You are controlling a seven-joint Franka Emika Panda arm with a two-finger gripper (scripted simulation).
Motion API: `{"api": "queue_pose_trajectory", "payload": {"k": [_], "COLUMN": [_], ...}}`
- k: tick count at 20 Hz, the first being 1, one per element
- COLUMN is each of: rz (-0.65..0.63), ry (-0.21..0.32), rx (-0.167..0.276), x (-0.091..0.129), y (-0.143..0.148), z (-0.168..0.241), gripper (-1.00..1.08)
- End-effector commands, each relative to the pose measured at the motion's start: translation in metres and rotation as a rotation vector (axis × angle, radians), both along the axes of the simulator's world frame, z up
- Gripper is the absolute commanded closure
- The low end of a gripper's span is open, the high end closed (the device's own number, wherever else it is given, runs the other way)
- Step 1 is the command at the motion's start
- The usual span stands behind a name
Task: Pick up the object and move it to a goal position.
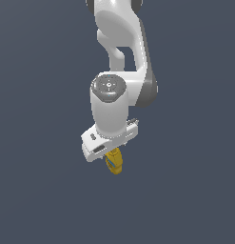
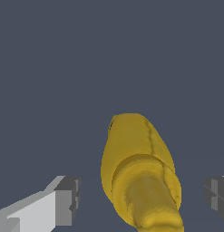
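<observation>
One arm (image 1: 120, 71), white with grey joints, is being shown coming down from the top of the exterior view, with the gripper (image 1: 111, 155) at its lower end over a plain dark grey ground (image 1: 38, 190). No goal marker is being made out in either view.

Wrist view, taken left to right: the first finger (image 2: 59, 204) is being seen as a white bar ending in a grey pad (image 2: 70, 199); a clear strip of ground is showing between that pad and the bottle. The small yellow squeeze bottle (image 2: 136, 176) is sitting between the two fingers, its narrow cap end pointing toward the camera and its wider body pointing away toward the ground. Past the bottle another strip of ground is showing, then the second finger's grey pad (image 2: 216, 197) is being cut off at the frame edge.

The jaws are being held wide apart, with neither pad touching the bottle, so nothing is being gripped. The bottle is lying nearer the second finger's side than dead centre, though still apart from it.

In the exterior view the bottle (image 1: 114, 162) is being seen just under the gripper body, poking out below it, with a bit of blue label visible. The fingers themselves are not being resolved there. Whether the bottle is resting on the ground or standing upright cannot be told.
</observation>
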State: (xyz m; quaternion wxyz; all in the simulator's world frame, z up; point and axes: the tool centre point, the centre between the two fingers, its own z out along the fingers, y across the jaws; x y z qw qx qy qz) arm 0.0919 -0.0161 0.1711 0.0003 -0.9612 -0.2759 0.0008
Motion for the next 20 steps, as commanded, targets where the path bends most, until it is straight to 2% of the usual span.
{"api": "queue_pose_trajectory", "payload": {"k": [1,3,4,20], "rz": [0.000,0.000,0.000,0.000], "ry": [-0.002,-0.002,-0.002,-0.001], "rx": [0.000,0.000,0.000,0.000], "x": [0.0011,0.0015,0.0015,-0.0026], "y": [-0.0001,-0.0001,-0.0001,0.0000], "z": [-0.0014,-0.0007,-0.0007,0.0072], "gripper": [-0.92,-0.92,1.08,1.08]}}
